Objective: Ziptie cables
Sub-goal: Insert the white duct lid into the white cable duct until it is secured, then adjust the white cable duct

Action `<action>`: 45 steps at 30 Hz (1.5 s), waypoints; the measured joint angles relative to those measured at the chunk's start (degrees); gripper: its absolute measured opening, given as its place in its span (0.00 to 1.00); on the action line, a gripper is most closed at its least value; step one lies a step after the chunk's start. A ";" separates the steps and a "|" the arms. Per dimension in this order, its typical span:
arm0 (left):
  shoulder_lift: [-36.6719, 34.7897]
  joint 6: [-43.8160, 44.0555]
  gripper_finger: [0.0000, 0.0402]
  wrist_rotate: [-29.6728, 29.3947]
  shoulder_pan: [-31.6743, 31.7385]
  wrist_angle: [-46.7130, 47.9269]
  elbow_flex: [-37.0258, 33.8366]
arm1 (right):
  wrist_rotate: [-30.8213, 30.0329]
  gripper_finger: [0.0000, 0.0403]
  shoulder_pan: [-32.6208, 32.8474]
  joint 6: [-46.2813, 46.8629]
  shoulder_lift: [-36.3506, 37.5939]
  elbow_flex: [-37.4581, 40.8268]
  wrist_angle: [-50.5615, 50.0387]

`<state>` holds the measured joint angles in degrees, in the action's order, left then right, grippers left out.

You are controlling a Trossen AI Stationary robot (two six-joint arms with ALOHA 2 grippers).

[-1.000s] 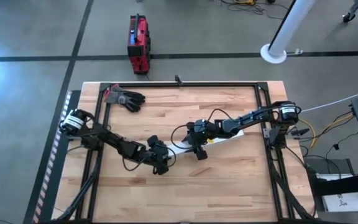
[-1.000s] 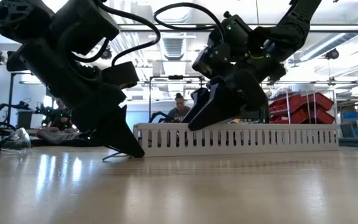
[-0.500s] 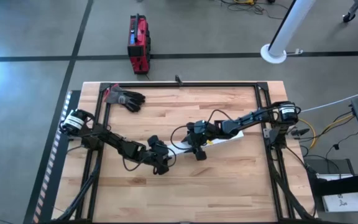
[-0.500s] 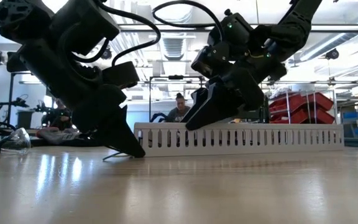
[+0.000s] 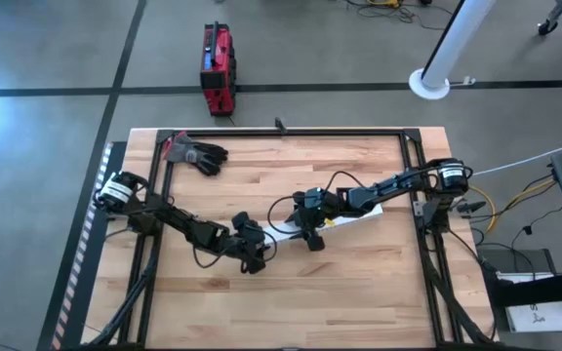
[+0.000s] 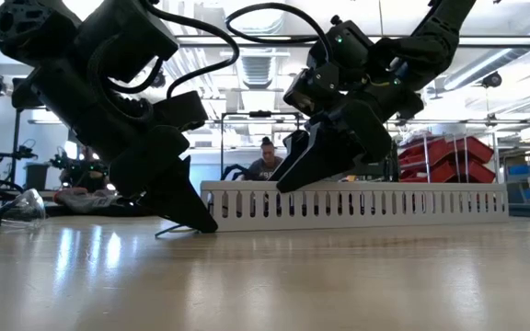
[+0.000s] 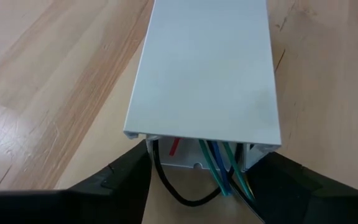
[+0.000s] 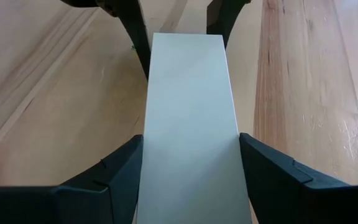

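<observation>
The cables (image 7: 219, 168) spill from the near end of the white channel (image 7: 204, 74), right between the spread fingers of the left gripper (image 5: 255, 255), which holds that end by its sides. The channel's long axis runs from about 8 o'clock to 2 o'clock across the table (image 5: 359, 292) in the high view. The right gripper (image 5: 312, 237) brackets the lid (image 8: 188, 118) farther along, fingers apart. Only the left wrist view shows the cables clearly; the lid mostly hides them elsewhere.
</observation>
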<state>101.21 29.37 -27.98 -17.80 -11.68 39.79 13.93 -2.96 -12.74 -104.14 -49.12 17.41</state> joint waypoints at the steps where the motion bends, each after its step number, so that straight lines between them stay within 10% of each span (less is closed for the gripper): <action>1: 0.00 -0.18 0.54 0.10 0.02 0.03 -0.02 | 0.00 0.54 0.00 -0.10 0.00 0.00 -0.04; 11: -8.01 -0.67 0.72 3.75 0.11 9.32 -0.13 | -2.24 0.87 -0.16 1.23 6.75 -3.78 -12.33; 22: -21.07 -8.37 0.73 2.92 -0.42 -1.91 -0.11 | -4.74 0.85 3.54 7.67 22.82 -8.70 -39.64; 30: -11.29 -16.48 0.73 -9.03 0.19 -24.01 -0.09 | -5.03 0.79 11.96 17.24 24.76 -1.87 -37.06; 45: 5.49 -17.93 0.73 4.52 7.38 -28.28 4.64 | -8.61 0.65 18.25 28.19 19.64 0.94 -38.41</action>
<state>106.70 11.45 -23.47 -10.42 -39.97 44.43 5.32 15.29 15.45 -84.49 -48.18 -21.01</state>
